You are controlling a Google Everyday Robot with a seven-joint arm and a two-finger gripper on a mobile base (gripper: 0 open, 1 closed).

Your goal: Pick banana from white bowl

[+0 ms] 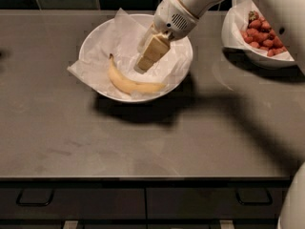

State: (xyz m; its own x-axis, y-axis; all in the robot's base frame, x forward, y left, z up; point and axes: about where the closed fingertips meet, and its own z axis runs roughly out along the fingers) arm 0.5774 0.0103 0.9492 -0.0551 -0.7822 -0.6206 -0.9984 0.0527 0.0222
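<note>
The banana (129, 83) is yellow and curved, with a dark stem tip at its upper left. It lies in the front part of the white bowl (93, 36), on crumpled white paper. My gripper (142, 66) reaches down into the bowl from the upper right. Its tip hangs just above and behind the middle of the banana. It holds nothing that I can see.
A second white paper-lined bowl (230, 31) with red strawberries (261, 33) stands at the back right of the grey counter (143, 137). My arm crosses above that side. Drawer fronts with handles (33, 198) run below the counter's front edge.
</note>
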